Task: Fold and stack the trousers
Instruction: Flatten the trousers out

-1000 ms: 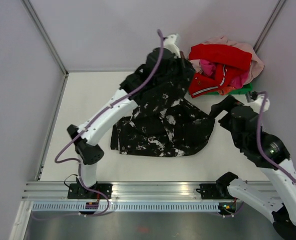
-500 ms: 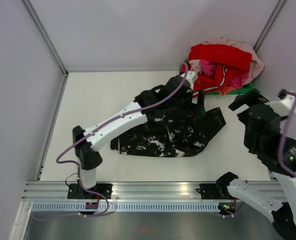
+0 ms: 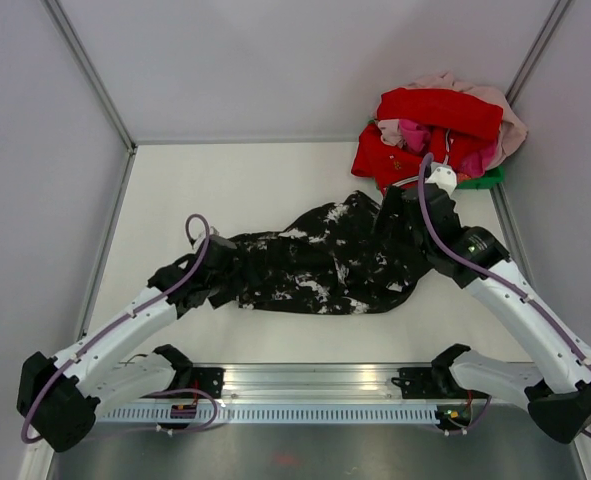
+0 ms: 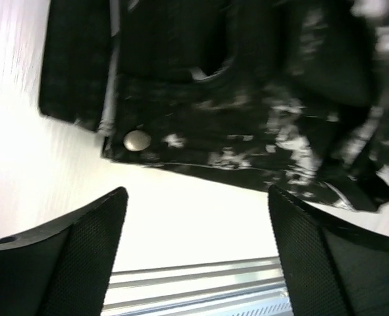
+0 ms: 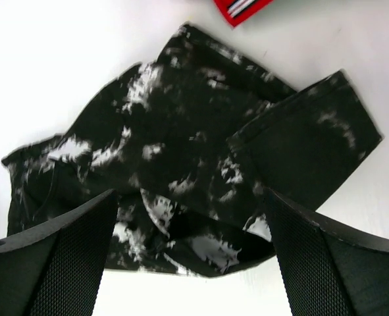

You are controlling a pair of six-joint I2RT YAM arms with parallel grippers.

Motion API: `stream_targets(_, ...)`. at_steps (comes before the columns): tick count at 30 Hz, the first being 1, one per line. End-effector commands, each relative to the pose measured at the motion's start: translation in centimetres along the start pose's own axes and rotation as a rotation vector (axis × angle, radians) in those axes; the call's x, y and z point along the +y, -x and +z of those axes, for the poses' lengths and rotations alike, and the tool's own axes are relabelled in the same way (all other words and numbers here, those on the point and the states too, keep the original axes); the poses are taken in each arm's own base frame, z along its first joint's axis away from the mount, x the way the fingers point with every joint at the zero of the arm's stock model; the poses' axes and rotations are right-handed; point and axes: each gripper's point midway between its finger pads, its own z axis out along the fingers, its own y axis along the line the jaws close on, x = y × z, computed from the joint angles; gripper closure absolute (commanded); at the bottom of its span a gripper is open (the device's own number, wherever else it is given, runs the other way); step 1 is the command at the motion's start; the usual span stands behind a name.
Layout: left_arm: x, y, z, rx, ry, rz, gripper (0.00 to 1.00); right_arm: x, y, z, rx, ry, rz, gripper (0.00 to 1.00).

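The trousers (image 3: 320, 262), black with white blotches, lie crumpled in a wide strip across the middle of the white table. My left gripper (image 3: 218, 280) is at their left end, low over the table. In the left wrist view it (image 4: 195, 195) stands open over bare table, just short of the waistband (image 4: 181, 148) with its metal button (image 4: 137, 139). My right gripper (image 3: 402, 215) hovers over the trousers' right end. It (image 5: 191, 195) is open, nothing between its fingers, with the trousers (image 5: 181, 164) and a folded-over leg end (image 5: 312, 151) below it.
A pile of red and pink clothes (image 3: 440, 125) sits in a green basket (image 3: 487, 180) at the back right corner; its red garment with white trim (image 5: 237, 8) lies just beyond the trousers. An aluminium rail (image 3: 305, 385) runs along the near edge.
My left gripper opened and let go of the trousers, then swung back to their left end. The right arm came in from the right over their right end. The trousers dropped and spread flatter.
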Motion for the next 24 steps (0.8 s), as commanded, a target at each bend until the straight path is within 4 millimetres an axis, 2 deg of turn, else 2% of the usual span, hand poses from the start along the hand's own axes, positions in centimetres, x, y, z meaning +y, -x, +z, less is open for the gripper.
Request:
stream_targets(1,0.9,-0.9,1.8,-0.005,-0.035,-0.194,0.11,1.9,-0.6,-0.1,0.018,0.108,0.048,0.03)
stream_targets(4,2.8,-1.8,3.2,0.012,-0.019,-0.268,0.12,1.8,-1.8,0.6,0.071,0.093,0.019,0.03)
stream_targets(7,3.7,-1.7,4.2,-0.007,-0.005,-0.281,0.12,1.8,-2.4,1.1,0.103,0.083,-0.025,0.03)
stream_targets(10,3.6,-1.5,5.2,-0.009,-0.020,-0.255,0.16,1.9,-2.8,1.5,0.122,0.077,-0.035,0.03)
stream_targets(11,3.0,-1.2,5.4,-0.018,-0.047,-0.236,0.16,2.1,-2.9,1.6,0.126,0.084,-0.034,0.03)
stream_targets(14,2.5,-1.7,6.3,0.016,-0.059,-0.207,0.17,2.0,-3.2,1.8,0.135,0.079,-0.033,0.03)
stream_targets(18,4.0,-3.4,7.3,0.059,-0.027,-0.227,0.16,1.4,-3.4,1.9,0.133,0.056,-0.037,0.03)
stream_targets(21,4.6,-3.8,7.3,0.052,-0.033,-0.235,0.16,0.9,-3.8,1.9,0.144,0.035,-0.047,0.03)
stream_targets(24,4.8,-3.4,7.4,0.029,-0.025,-0.216,0.17,0.8,-4.3,2.1,0.150,0.032,-0.038,0.03)
